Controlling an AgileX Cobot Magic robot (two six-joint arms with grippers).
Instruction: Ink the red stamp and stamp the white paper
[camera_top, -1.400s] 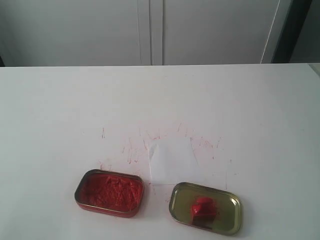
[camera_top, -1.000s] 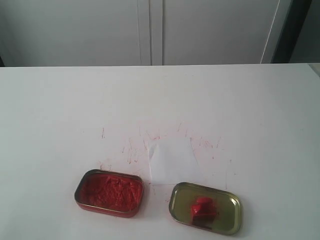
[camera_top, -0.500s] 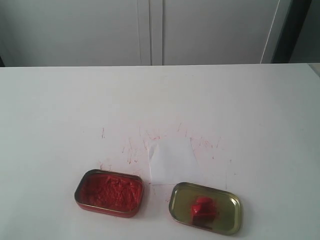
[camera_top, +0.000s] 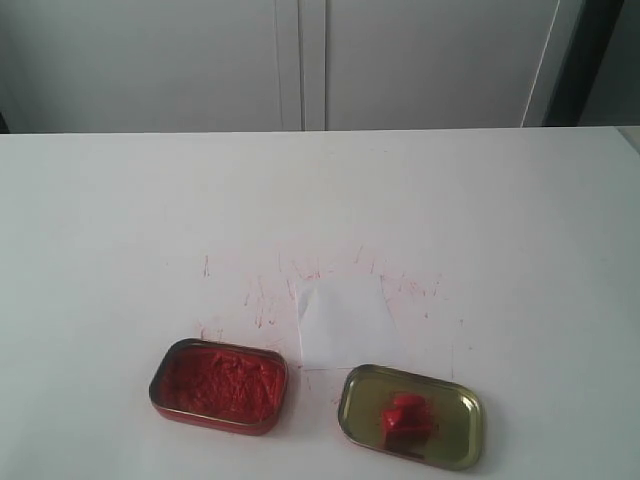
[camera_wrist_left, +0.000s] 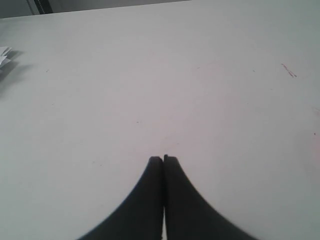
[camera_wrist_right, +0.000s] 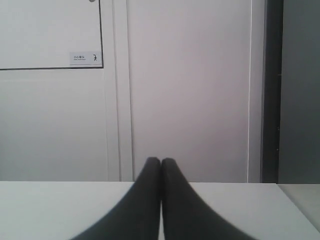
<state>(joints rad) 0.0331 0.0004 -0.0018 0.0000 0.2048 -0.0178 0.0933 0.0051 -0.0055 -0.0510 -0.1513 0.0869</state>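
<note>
— How are the fingers held?
— The left fingers (camera_wrist_left: 150, 192) and the right fingers (camera_wrist_right: 173, 192) are pressed together, empty.
— The red stamp (camera_top: 406, 420)?
— It is laid in the gold tin (camera_top: 463, 402), just beside the white paper (camera_top: 345, 325); its place from the fingers cannot be told.

no visible change, on the table; only the right gripper has risen and turned

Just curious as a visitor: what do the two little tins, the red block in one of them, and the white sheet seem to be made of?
Both tins look like thin metal: the gold tin has a shiny, reflective inside, and the ink tin has a glossy rim around lumpy red paste. The red stamp seems to be smooth, glossy plastic. The white paper looks thin, matte and flat.
</note>
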